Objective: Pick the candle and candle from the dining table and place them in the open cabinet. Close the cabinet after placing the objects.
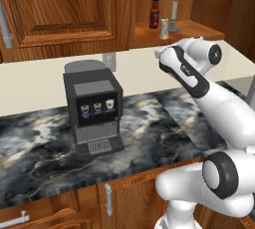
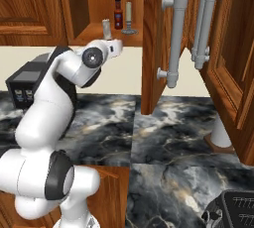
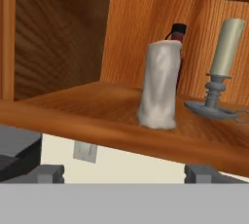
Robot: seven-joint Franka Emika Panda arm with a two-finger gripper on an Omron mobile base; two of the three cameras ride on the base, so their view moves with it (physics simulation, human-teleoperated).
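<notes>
The open cabinet (image 2: 84,4) shelf carries three items: a stubby candle (image 3: 158,85) near its front, a dark bottle (image 3: 178,35) behind it, and a stick candle (image 3: 221,67) to the right. Shelf area left of the stubby candle is free. The open door (image 2: 154,43) with its bar handle (image 2: 174,33) borders the opening's right side. A coffee machine (image 1: 94,108) occupies the counter (image 1: 40,143) below left.

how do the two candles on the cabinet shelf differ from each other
The stubby candle is a thick, pale grey-white cylinder; the stick candle is thin and cream. The stubby candle stands straight on the shelf, while the stick candle sits in a small grey holder with a round base. The stubby candle is nearer the front edge; the stick candle is further back. Both stand upright in the open cabinet, with the gripper empty below.
</notes>
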